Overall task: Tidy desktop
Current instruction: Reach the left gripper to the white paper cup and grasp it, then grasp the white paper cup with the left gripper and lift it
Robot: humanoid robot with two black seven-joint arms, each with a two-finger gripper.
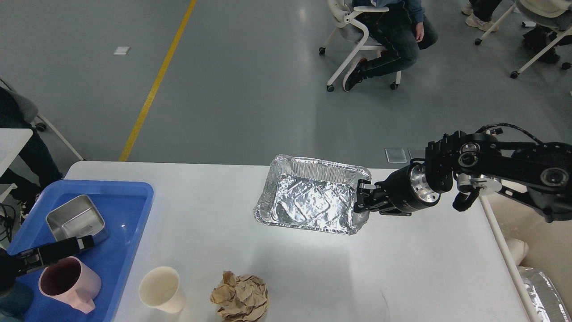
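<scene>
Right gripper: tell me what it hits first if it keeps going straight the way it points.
The right gripper points left and is already at the right rim of the foil tray, jaws apparently closed on it. Going straight on, it would just push the tray across the desktop.

Beyond my table I see a grey, glossy floor (pixel 250 80) with a yellow line (pixel 156 82) running diagonally across it. A seated person (pixel 393 40) occupies a white wheeled chair (pixel 353 44) at the far side; another white chair (pixel 536 40) stands at top right.
</scene>
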